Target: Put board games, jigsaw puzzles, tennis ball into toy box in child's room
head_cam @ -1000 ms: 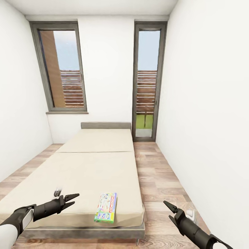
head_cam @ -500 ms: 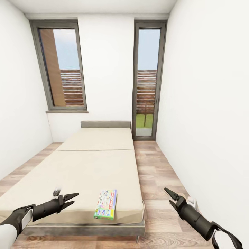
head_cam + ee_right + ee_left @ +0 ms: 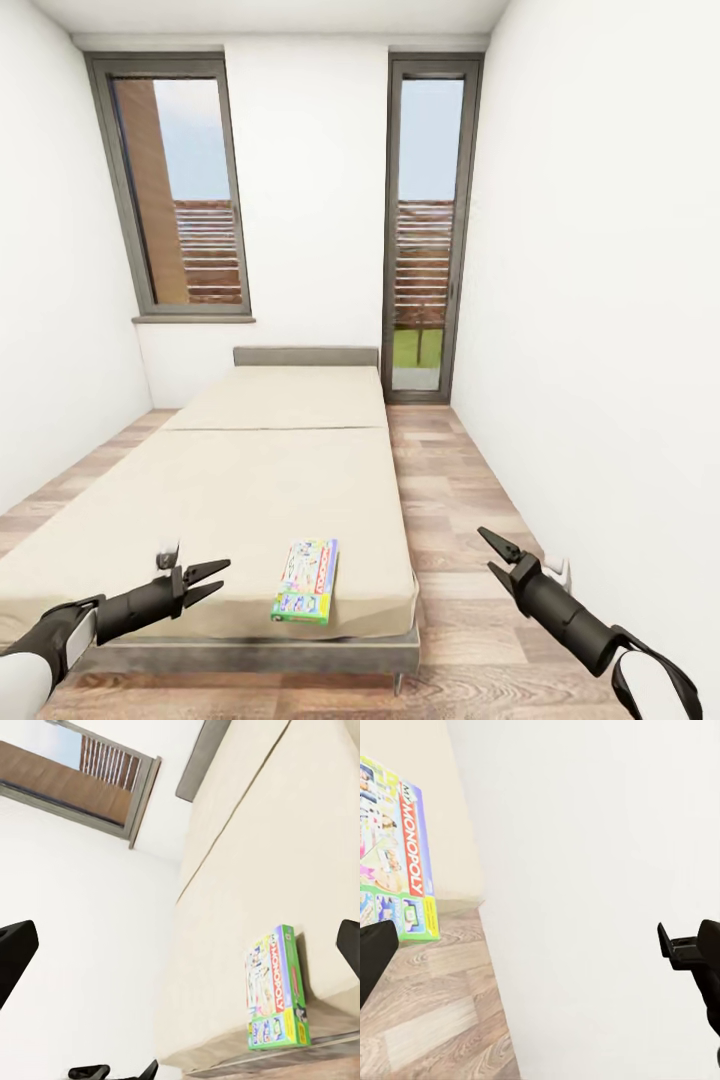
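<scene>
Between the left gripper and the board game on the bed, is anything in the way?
No. In the head view, only bare beige mattress separates the open left gripper from the board game near the bed's foot edge.

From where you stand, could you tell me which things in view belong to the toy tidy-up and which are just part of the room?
Belongs to the job:
- board game reading MONOPOLY, flat near the foot of the bed

Just the room:
- two windows
- headboard
- wood floor
</scene>
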You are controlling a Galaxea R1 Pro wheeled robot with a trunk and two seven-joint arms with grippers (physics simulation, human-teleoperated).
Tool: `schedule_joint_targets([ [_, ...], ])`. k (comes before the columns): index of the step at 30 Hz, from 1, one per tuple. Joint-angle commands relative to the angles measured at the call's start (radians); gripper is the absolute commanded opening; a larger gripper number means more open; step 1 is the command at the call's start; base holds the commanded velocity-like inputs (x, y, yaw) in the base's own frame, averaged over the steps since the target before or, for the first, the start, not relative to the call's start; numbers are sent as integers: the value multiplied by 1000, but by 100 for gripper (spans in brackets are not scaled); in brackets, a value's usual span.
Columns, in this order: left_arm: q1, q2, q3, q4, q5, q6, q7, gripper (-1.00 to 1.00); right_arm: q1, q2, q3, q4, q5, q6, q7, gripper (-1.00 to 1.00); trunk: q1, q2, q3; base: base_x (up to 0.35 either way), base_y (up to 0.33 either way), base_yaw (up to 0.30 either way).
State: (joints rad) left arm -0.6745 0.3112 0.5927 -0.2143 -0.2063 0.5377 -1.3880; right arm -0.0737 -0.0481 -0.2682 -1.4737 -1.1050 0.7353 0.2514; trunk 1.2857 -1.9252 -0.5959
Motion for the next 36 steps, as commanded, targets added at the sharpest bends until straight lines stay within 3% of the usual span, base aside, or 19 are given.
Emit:
schedule_joint_targets([
  [1, 1, 0, 9, 1, -11, 10, -6, 100, -1, 1, -2, 1, -5, 6, 4, 100, 4, -8, -4, 0, 0, 0],
  [7, 6, 2, 9, 19, -12, 11, -8, 100, -1, 2, -7, 2, -28, 6, 6, 100, 27, -50, -23, 0, 0, 0],
  [14, 7, -5, 10, 33, -8, 23, -7, 100, -1, 2, -8, 6, -151, 6, 9, 100, 54, -99, -45, 0, 0, 0],
  [20, 7, -83, 16, 50, -6, 26, 33, 100, -1, 0, -12, 62, -181, 5, 14, 100, 77, -141, -64, 0, 0, 0],
  [27, 7, -103, 27, 52, -3, 25, 96, 100, 0, -2, -14, 80, -185, 5, 15, 100, 103, -190, -86, 0, 0, 0],
  [29, 7, -103, 46, 51, -3, 25, 105, 100, 0, 1, -12, 85, -186, 4, 15, 100, 111, -204, -92, 0, 0, 0],
  [36, 7, -85, 167, 50, -6, 27, 112, 100, 0, 4, -4, 102, -182, -4, 15, 100, 138, -253, -114, 0, 0, 0],
])
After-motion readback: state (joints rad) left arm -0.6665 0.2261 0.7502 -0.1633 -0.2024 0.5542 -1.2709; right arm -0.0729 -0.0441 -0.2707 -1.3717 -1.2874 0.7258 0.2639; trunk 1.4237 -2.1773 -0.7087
